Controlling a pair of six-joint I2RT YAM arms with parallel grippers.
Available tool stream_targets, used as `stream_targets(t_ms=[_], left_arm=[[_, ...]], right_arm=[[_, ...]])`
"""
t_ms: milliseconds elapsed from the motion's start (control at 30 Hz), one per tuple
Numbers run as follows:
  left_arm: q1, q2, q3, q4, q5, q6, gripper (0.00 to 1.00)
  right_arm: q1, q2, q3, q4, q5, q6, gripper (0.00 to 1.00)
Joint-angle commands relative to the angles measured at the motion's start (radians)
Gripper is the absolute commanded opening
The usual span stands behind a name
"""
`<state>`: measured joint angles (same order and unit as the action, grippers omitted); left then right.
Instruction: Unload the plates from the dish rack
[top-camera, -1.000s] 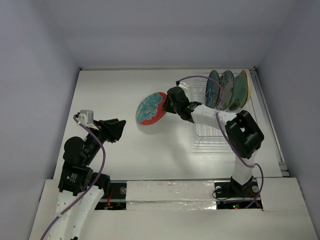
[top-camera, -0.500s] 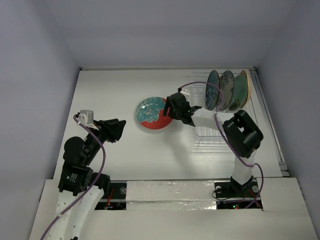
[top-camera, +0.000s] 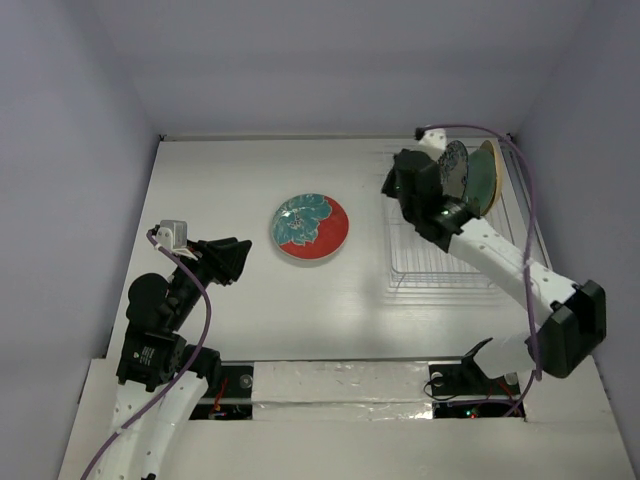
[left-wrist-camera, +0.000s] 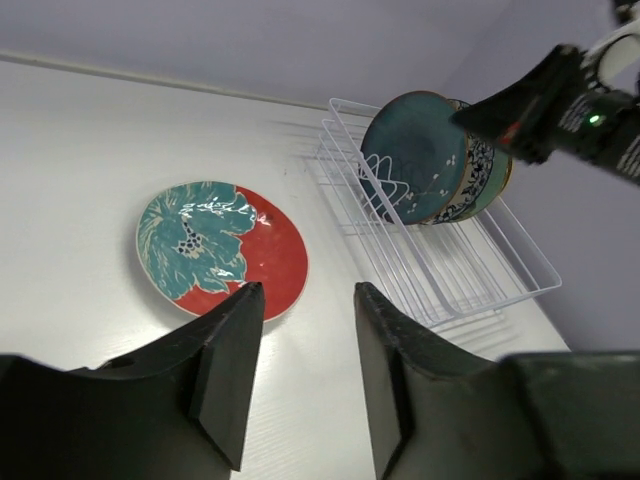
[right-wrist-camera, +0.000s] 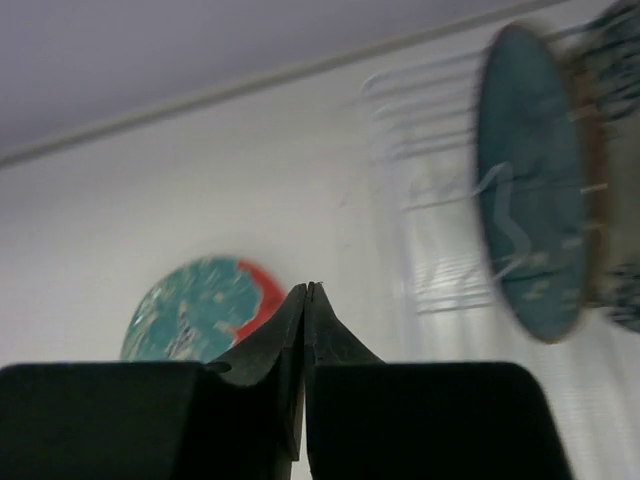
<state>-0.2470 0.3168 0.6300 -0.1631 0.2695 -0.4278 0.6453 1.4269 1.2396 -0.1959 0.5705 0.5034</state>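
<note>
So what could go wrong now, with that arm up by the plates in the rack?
Two things, I'd guess. The right jaws are shut and near the dark teal plate. If they come in shut, they might knock it instead of gripping it. That plate also stands tight against the patterned plate behind it in the dish rack, so lifting it out could drag or tip its neighbour.

One plate (top-camera: 310, 227) is laid flat on the surface (top-camera: 250, 310), to the left of the dish rack (top-camera: 440, 268) and apart from it. The other plates (top-camera: 470, 180) are stood upright together at the rack's far end.
</note>
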Motion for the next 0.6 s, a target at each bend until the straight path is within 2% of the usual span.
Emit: stream_targets(t_ms=[0,33,67,100,167,233,333,433,467,533,567], left_arm=[[0.005,-0.008,-0.009,0.039,0.013,-0.002,0.37],[0.005,-0.008,-0.009,0.040,0.014,-0.002,0.35],[0.005,-0.008,-0.010,0.042,0.016,-0.002,0.34],[0.005,-0.008,-0.010,0.042,0.016,-0.003,0.33],[0.005,-0.007,-0.009,0.042,0.014,-0.003,0.33],[0.005,-0.005,-0.009,0.042,0.014,-0.002,0.33],[0.005,-0.004,-0.007,0.040,0.013,-0.002,0.33],[0.005,-0.005,-0.009,0.039,0.011,-0.002,0.33],[0.005,-0.005,-0.009,0.039,0.010,-0.003,0.33],[0.005,-0.007,-0.007,0.039,0.010,-0.002,0.33],[0.005,-0.004,-0.007,0.040,0.011,-0.002,0.33]], right_arm=[[-0.104,-0.040,0.043,-0.163,0.180,-0.137,0.06],[-0.145,-0.037,0.052,-0.180,0.178,-0.161,0.18],[-0.162,-0.034,0.054,-0.192,0.178,-0.176,0.53],[-0.177,-0.026,0.058,-0.217,0.175,-0.189,0.68],[-0.214,0.007,0.080,-0.238,0.166,-0.213,0.86],[-0.234,0.036,0.096,-0.247,0.170,-0.239,0.87],[-0.275,0.102,0.138,-0.251,0.164,-0.265,0.83],[-0.300,0.170,0.190,-0.254,0.146,-0.285,0.69],[-0.300,0.185,0.201,-0.254,0.147,-0.292,0.61],[-0.300,0.227,0.248,-0.270,0.166,-0.298,0.54],[-0.300,0.236,0.261,-0.270,0.172,-0.308,0.43]])
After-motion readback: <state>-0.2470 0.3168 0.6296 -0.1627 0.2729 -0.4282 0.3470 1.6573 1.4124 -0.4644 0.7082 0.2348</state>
